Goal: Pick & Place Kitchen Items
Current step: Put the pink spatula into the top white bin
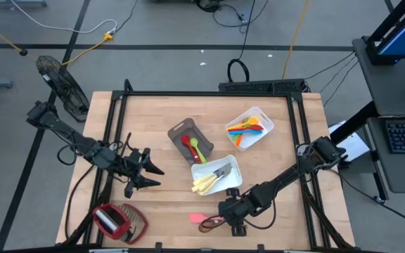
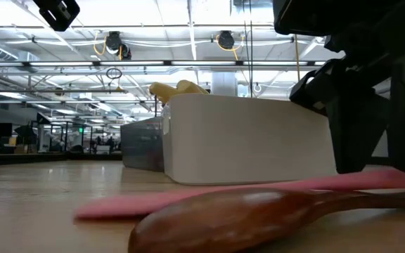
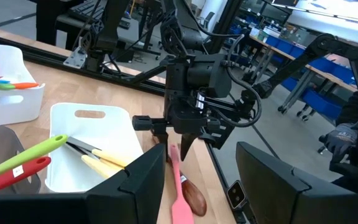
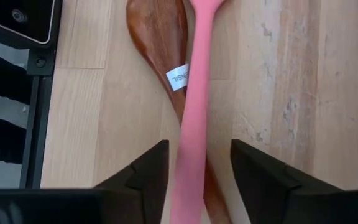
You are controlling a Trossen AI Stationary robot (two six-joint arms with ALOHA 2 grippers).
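A pink spatula point(image 4: 194, 118) lies on the table near its front edge, its handle resting over a brown wooden spoon point(image 4: 157, 37). Both also show in the high view, the spatula point(image 1: 197, 218) and the spoon point(image 1: 208, 225). My right gripper point(image 4: 197, 174) slants down over them, open. One finger stands on each side of the pink handle, with a gap on both sides. My left gripper point(image 1: 159, 177) hangs open in the air over the table's left part, nothing between its fingers point(image 3: 138, 186).
A white tray point(image 1: 225, 184) with yellow-handled knives stands just behind the right gripper. Farther back are a white tray point(image 1: 264, 135) of coloured utensils and a grey bin point(image 1: 178, 132) with a red and a green utensil. A red grater lies front left.
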